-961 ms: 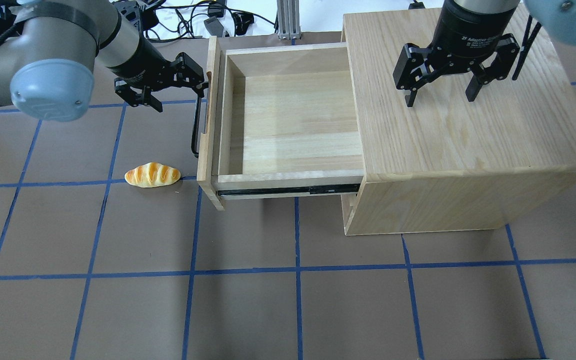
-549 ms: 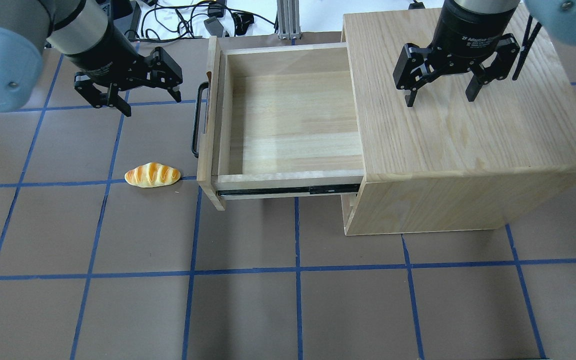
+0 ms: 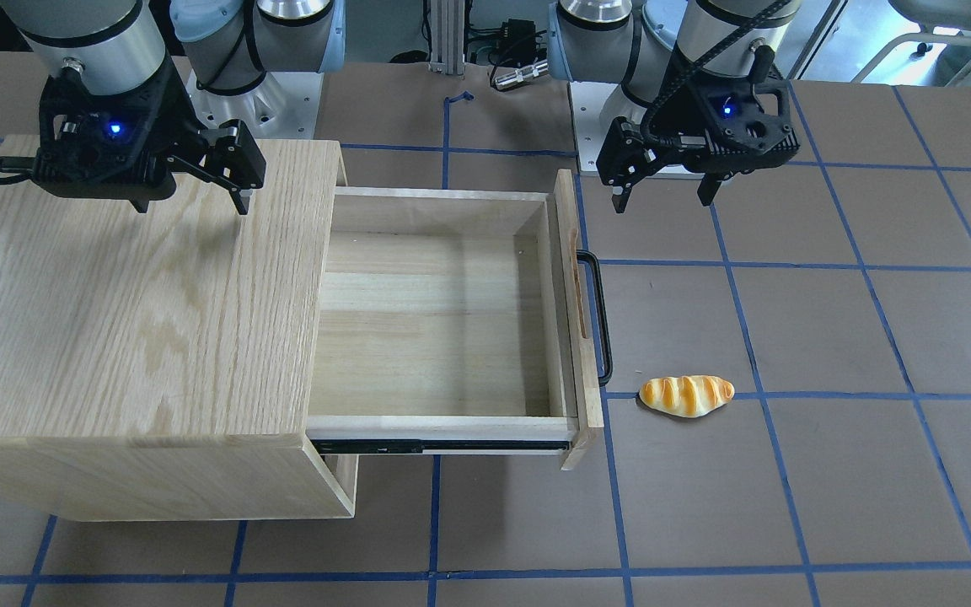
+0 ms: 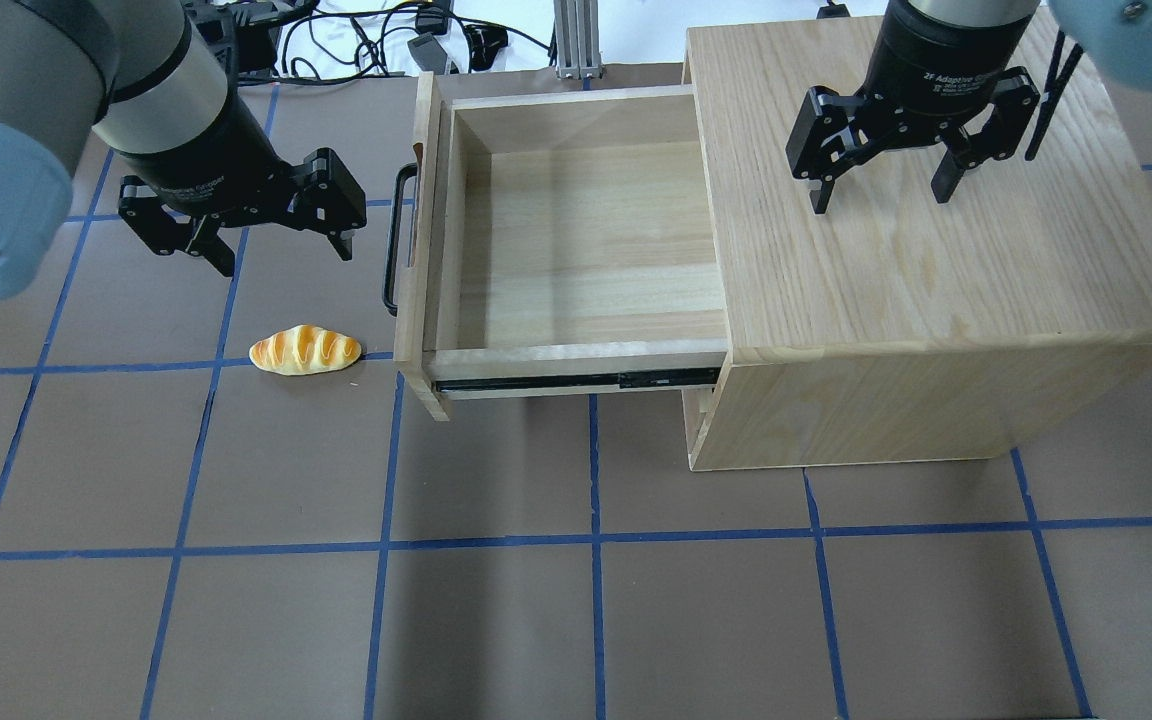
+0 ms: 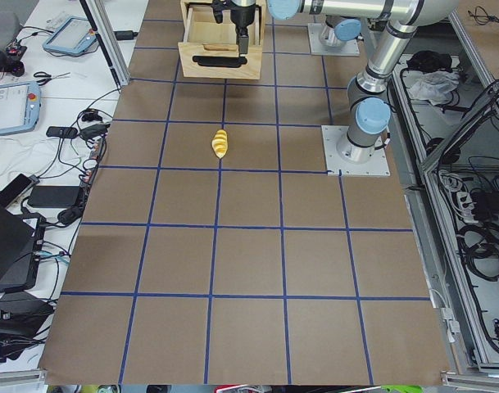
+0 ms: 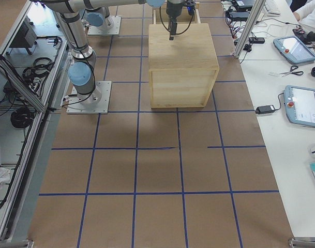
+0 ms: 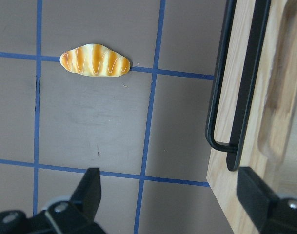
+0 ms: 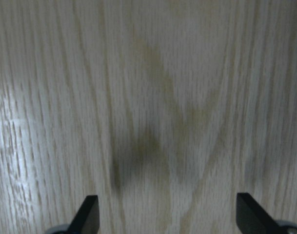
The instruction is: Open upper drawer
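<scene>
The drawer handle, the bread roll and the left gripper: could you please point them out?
upper drawer handle [image 4: 392, 240], overhead view, middle of bar
bread roll [image 4: 305, 350], overhead view, its centre
left gripper [image 4: 285, 262], overhead view, between its fingertips

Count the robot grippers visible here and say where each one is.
2. The left gripper hovers over the table, beside the handle of the upper drawer. The right gripper hovers over the cabinet.

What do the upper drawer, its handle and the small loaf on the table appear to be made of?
The upper drawer looks like pale, matte wood, with straight grain. Its handle is a thin black bar, likely painted metal. The loaf is glossy orange-yellow with pale stripes, probably a plastic or foam toy.
</scene>
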`<state>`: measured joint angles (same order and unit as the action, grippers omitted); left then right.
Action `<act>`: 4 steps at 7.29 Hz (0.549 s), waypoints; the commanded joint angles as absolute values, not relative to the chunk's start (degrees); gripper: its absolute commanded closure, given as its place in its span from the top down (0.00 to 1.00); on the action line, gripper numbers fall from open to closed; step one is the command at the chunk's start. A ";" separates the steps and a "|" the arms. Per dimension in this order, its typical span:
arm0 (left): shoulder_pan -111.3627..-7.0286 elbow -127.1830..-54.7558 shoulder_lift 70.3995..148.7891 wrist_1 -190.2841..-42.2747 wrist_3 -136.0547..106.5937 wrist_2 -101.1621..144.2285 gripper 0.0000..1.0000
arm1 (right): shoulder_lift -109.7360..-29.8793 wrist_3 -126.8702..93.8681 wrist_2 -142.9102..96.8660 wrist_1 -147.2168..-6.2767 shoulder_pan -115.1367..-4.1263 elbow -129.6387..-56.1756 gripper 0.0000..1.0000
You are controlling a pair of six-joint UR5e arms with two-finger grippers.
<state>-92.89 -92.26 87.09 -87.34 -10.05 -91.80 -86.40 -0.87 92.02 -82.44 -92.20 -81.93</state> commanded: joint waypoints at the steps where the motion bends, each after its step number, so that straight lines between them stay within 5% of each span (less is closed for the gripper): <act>1: -92.46 -89.14 89.02 -86.23 -9.58 -90.10 1.00 | -86.40 -0.88 92.02 -82.44 -92.20 -82.00 1.00; 4: -92.46 -84.11 93.16 -86.75 -10.02 -90.09 1.00 | -86.40 -0.88 92.02 -82.44 -92.20 -81.91 1.00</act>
<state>-92.47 -85.43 92.00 -86.63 -9.68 -90.19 -86.39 -0.88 92.02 -82.44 -92.20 -81.96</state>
